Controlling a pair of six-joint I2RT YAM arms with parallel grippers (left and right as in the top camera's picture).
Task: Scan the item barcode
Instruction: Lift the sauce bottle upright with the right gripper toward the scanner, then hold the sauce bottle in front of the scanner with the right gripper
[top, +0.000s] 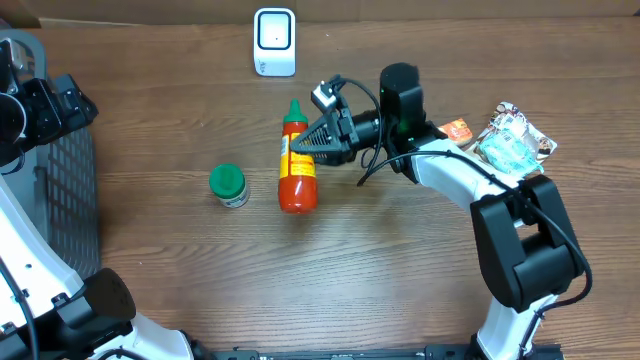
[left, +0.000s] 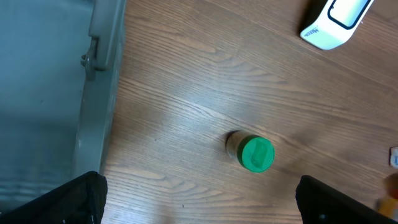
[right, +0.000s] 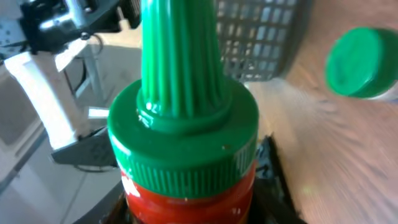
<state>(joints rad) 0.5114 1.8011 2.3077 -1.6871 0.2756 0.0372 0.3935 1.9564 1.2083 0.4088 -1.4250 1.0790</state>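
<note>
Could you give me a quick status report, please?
Left hand open, near the basket. Right hand shut on sauce bottle. Nothing between bottle and scanner; green-lid jar sits apart.

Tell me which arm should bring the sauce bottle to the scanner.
Right. The right gripper clasps the sauce bottle, near the scanner; the left gripper hangs open, far off by the basket.

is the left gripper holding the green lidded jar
No, the green-lidded jar stands alone on the table, with the left gripper open and its fingers well apart from it.
</note>
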